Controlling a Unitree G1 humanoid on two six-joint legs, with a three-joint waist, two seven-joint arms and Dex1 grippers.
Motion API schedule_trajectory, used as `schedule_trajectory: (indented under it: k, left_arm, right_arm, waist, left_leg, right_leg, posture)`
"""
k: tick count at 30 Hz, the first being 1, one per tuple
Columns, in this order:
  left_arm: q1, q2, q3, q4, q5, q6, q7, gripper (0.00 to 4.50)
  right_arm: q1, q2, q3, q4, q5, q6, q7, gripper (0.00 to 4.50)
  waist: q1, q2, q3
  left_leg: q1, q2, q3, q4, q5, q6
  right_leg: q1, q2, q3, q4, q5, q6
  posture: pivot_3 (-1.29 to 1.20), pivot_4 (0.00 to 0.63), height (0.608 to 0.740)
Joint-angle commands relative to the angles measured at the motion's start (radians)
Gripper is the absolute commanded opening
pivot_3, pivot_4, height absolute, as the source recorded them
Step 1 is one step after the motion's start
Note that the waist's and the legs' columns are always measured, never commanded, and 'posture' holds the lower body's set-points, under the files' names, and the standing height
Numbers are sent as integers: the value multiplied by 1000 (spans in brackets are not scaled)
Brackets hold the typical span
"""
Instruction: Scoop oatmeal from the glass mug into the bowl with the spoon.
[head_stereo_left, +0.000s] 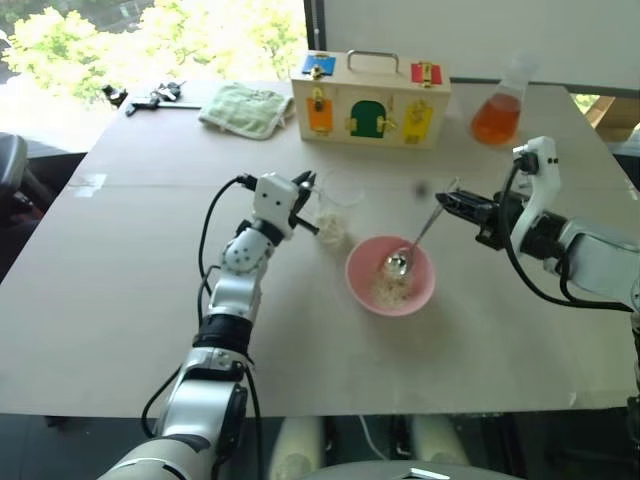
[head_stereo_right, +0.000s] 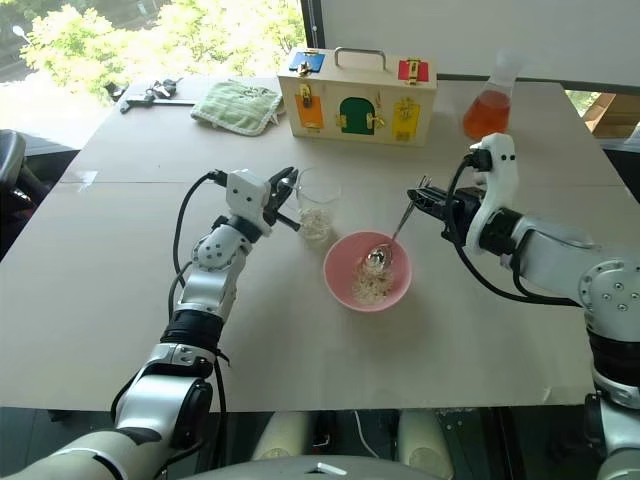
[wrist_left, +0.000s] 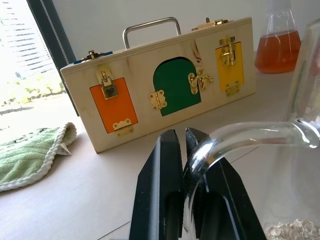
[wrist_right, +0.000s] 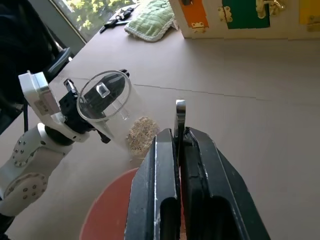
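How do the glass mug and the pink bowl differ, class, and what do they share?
The glass mug is clear, tall and narrow; the pink bowl is opaque, low and wide. The mug is held by its handle in the left gripper; the bowl stands free, with the spoon dipped into it. Both stand on the table and hold oatmeal.

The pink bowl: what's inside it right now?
The pink bowl holds a patch of pale oatmeal and the spoon, its scoop end resting in the flakes while the right pincer grips its handle. What lies beneath the scoop end is hidden.
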Motion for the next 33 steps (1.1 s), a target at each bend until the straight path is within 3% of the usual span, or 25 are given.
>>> schedule_trajectory:
  k: [1, 8, 17, 23, 29, 33]
  left_arm:
    - [-11, 5, -1, -1, 2, -16, 1, 12]
    - [-11, 2, -2, 0, 3, -17, 3, 12]
    - [-11, -6, -7, 2, 5, -19, 4, 12]
    - [-8, -9, -7, 1, 6, -20, 5, 12]
    - [-6, -12, -7, 2, 6, -22, 6, 12]
    - [-7, -12, -5, 1, 7, -23, 7, 12]
  right_arm:
    - [-55, -33, -1, -66, -49, 8, 74, 0]
    - [-104, -138, 94, -149, -289, 31, 245, 0]
    - [-148, -140, 136, -198, -450, 41, 369, 0]
    - [-129, -7, -9, -112, -261, 82, 253, 0]
    - [-166, 132, -157, 72, 94, 5, -38, 0]
    - [-234, 211, -171, 133, 199, -74, -196, 0]
  waist:
    - [0, 0, 0]
    - [2, 0, 0]
    - [7, 0, 0]
    - [10, 0, 0]
    - [15, -1, 0]
    - [10, 0, 0]
  left_leg:
    - [0, 0, 0, 0, 0, 0]
    - [0, 0, 0, 0, 0, 0]
    - [0, 0, 0, 0, 0, 0]
    - [0, 0, -1, 1, 0, 0]
    - [0, -1, 0, 1, 0, 0]
    - [1, 0, 1, 1, 0, 0]
  right_leg:
    - [0, 0, 0, 0, 0, 0]
    - [0, 0, 0, 0, 0, 0]
    - [0, 0, 0, 0, 0, 0]
    - [0, 0, -1, 0, 0, 0]
    - [1, 0, -1, 0, 0, 0]
    - [1, 0, 0, 1, 0, 0]
  posture:
    - [0, 150, 740]
    - [0, 150, 740]
    - [0, 150, 740]
    - [0, 150, 740]
    - [0, 150, 740]
    - [0, 150, 740]
